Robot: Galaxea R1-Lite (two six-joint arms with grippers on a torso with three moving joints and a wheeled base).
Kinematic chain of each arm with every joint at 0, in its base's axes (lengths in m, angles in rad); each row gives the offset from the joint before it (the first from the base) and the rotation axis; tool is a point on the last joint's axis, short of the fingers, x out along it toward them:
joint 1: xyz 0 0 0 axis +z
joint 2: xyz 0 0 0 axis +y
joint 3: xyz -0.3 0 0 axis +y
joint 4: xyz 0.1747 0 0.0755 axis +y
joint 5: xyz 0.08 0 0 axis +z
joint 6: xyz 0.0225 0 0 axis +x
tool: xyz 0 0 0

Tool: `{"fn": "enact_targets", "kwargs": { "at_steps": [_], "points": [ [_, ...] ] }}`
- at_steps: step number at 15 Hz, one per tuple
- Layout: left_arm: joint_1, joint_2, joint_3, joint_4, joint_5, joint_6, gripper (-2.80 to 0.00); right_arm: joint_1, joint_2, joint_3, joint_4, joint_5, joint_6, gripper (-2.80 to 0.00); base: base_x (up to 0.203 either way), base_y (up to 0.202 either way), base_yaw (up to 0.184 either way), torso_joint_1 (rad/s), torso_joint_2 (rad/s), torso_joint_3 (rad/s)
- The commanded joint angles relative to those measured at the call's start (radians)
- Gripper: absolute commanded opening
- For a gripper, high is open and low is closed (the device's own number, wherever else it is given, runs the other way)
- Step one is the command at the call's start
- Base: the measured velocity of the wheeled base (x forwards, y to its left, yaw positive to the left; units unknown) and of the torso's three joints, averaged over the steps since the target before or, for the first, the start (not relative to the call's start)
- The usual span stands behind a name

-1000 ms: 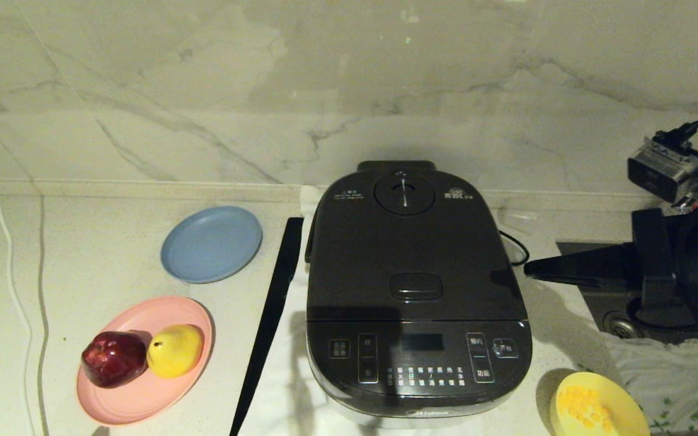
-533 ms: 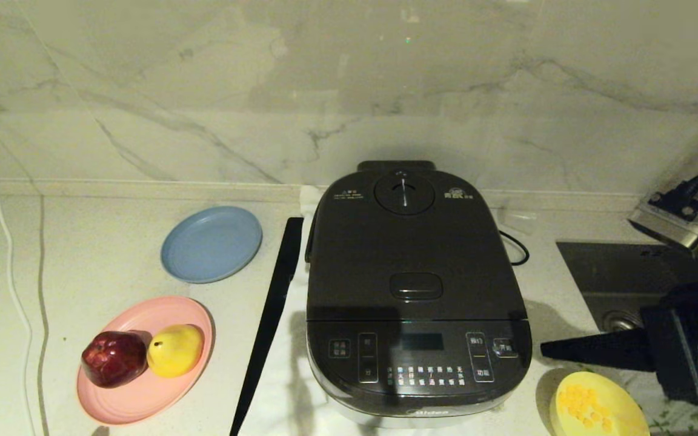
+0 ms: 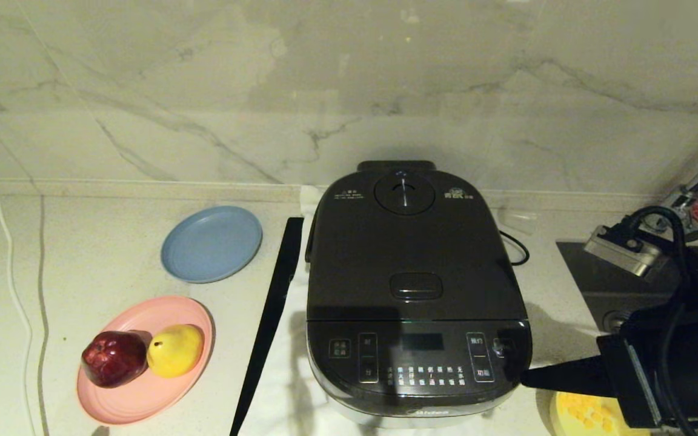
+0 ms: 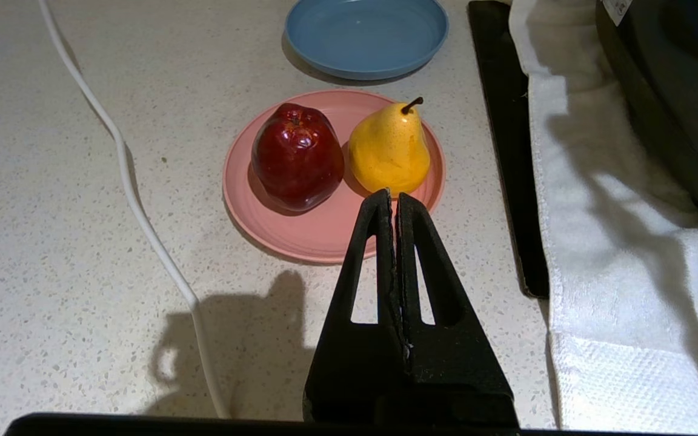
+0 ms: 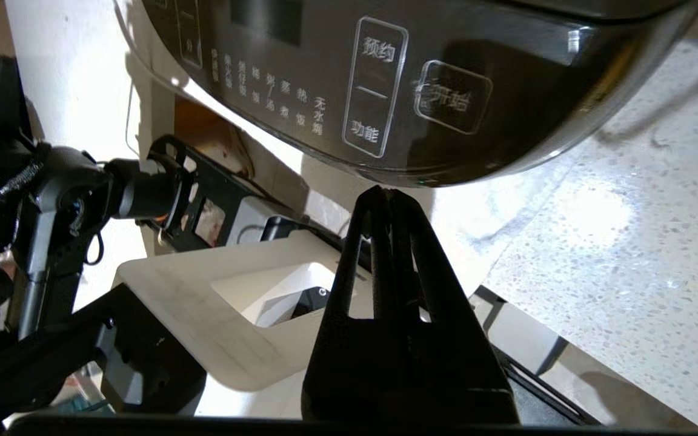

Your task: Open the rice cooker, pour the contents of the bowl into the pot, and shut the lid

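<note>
Sitting square in the middle of the surface, on a white towel, the rice cooker has its lid down flat, round vent at the back and oval button near the front edge. Its front panel carries white Chinese labels; from the right wrist view I can make out 预约, 功能 and 开始, with a row of smaller characters beside them, and small print on the base too faint to read.

Right claw comes in low from the right, fingers pressed together, empty, tip just beside the cooker's front right corner. Directly under that arm sits the yellow bowl with the corn kernels inside, near the surface's front edge and partly covered by the arm.

Left of the cooker a long black strip runs front to back beside the towel. Beyond it, open room: a blue plate, then a pink plate bearing a red apple touching a yellow pear. A white cable trails farther left.

Left claw, pressed together and empty, hangs above the pink plate's near rim.
</note>
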Motion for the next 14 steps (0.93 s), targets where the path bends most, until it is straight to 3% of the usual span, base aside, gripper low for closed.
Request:
{"fn": "enact_targets", "kwargs": {
  "at_steps": [1, 14],
  "points": [
    [0.0, 0.0, 0.008, 0.0, 0.0, 0.0, -2.8, 0.013, 0.022, -0.001, 0.003, 0.002, 0.003, -2.8, 0.0, 0.0, 0.0, 0.0, 0.0, 0.0],
    [0.0, 0.0, 0.009, 0.0, 0.0, 0.0, -2.8, 0.006, 0.08, -0.004, -0.057, -0.024, 0.037, -2.8, 0.0, 0.0, 0.0, 0.0, 0.0, 0.0]
  ]
}}
